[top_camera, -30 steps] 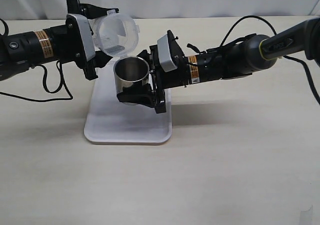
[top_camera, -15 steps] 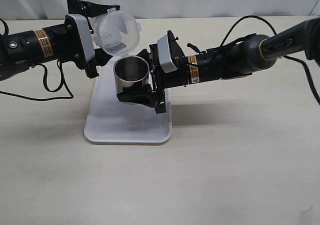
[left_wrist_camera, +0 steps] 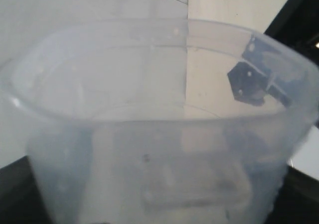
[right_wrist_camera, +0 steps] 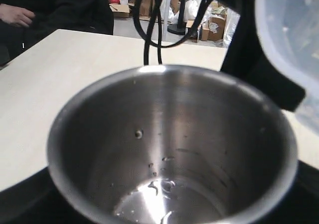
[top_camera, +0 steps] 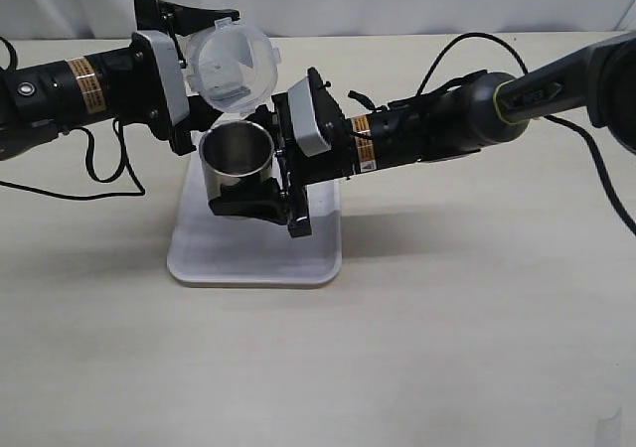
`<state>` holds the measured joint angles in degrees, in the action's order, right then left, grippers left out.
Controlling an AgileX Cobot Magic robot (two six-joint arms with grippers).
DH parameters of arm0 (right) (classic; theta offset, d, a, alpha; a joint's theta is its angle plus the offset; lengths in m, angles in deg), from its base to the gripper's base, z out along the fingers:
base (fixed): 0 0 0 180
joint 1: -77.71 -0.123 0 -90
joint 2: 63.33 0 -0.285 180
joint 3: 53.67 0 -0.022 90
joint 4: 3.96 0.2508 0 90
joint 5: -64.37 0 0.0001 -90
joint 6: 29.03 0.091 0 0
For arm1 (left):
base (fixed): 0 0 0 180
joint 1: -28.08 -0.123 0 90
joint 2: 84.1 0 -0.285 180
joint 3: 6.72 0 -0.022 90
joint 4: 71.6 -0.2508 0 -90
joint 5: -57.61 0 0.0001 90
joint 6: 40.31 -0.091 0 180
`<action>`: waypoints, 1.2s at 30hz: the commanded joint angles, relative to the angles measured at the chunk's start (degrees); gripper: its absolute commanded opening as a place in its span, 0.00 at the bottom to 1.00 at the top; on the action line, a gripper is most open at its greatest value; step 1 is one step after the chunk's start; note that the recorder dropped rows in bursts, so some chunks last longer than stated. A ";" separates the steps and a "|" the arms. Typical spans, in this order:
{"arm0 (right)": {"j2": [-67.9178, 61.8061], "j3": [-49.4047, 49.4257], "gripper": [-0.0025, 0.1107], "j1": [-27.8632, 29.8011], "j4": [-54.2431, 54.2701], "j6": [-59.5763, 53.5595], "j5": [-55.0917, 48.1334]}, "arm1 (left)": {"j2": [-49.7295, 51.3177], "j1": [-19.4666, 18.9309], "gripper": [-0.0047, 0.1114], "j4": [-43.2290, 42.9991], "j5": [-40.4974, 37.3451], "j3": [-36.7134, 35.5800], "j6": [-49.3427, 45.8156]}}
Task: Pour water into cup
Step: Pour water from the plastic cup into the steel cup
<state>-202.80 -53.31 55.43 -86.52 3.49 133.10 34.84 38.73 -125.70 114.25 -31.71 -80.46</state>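
The right end effector (top_camera: 248,184) clamps the cup (top_camera: 237,154); the left end effector (top_camera: 199,70) clamps the tipped beaker (top_camera: 237,60) just above the cup.

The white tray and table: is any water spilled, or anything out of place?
Nothing stands out: no spill on the white rectangular tray or pale table. The translucent plastic beaker tilts above the upright shiny steel cup, as pouring needs.

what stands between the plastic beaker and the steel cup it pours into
Nothing visible: the tilted translucent plastic beaker hangs close above the short shiny stainless-steel cup, whose mouth is open and uncovered.
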 commanded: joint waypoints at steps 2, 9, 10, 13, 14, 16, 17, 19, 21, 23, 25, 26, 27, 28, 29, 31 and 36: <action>0.23 -0.36 0.06 0.88 0.95 -0.37 0.34 | -0.15 0.09 0.04 1.21 2.36 0.61 -0.42; 0.23 -0.39 0.06 1.20 3.09 -0.78 -1.48 | -0.15 0.09 0.04 1.21 2.36 0.61 -0.42; 0.23 -0.68 0.06 1.46 3.08 -0.90 -1.48 | -0.15 0.09 0.04 1.21 2.36 0.61 -0.42; 0.23 -1.07 0.06 2.78 3.08 -0.26 -1.16 | -0.15 0.09 0.04 1.21 2.36 0.61 -0.42; 0.23 -1.07 0.06 3.39 3.08 -0.01 -0.70 | -0.15 0.09 0.04 1.21 2.36 0.61 -0.42; 0.23 -1.07 0.06 4.42 3.21 0.61 0.47 | -0.15 0.09 0.04 1.21 2.36 0.61 -0.42; 0.23 -1.07 0.06 4.82 3.21 0.91 0.92 | -0.15 0.09 0.04 1.21 2.36 0.61 -0.42; 0.23 -1.07 0.06 4.92 3.21 1.05 1.24 | -0.15 0.09 0.04 1.21 2.36 0.61 -0.42; 0.23 -1.07 0.06 4.79 2.59 1.13 1.24 | -0.15 0.09 0.04 1.21 2.36 0.61 -0.42; 0.23 -1.07 0.06 4.12 1.98 1.13 1.24 | -0.15 0.09 0.04 1.21 2.36 0.61 -0.42; 0.23 -1.07 0.06 3.62 1.83 1.13 1.24 | -0.15 0.09 0.04 1.33 2.23 0.61 -0.41; 0.23 -1.07 0.06 3.50 1.83 1.13 1.24 | -0.15 0.09 0.04 1.33 2.23 0.61 -0.41; 0.23 -1.07 0.06 3.40 1.50 1.13 1.24 | -0.15 0.09 0.04 1.49 2.23 0.61 -0.41; 0.23 -1.07 0.06 3.07 1.24 1.13 1.24 | -0.15 0.09 0.04 1.75 2.23 0.61 -0.41; 0.23 -1.07 0.06 2.77 1.10 1.13 1.24 | -0.15 0.09 0.04 2.03 2.23 0.61 -0.41; 0.23 -1.07 0.06 2.77 1.10 1.13 1.24 | -0.15 0.09 0.04 2.51 2.11 0.61 -0.41; 0.23 -1.07 0.06 2.77 1.10 1.13 1.24 | -0.15 0.09 0.04 2.51 1.88 0.61 -0.41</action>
<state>-202.80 -54.01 58.16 -85.62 4.46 133.08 34.84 38.73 -124.74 114.64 -31.71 -80.59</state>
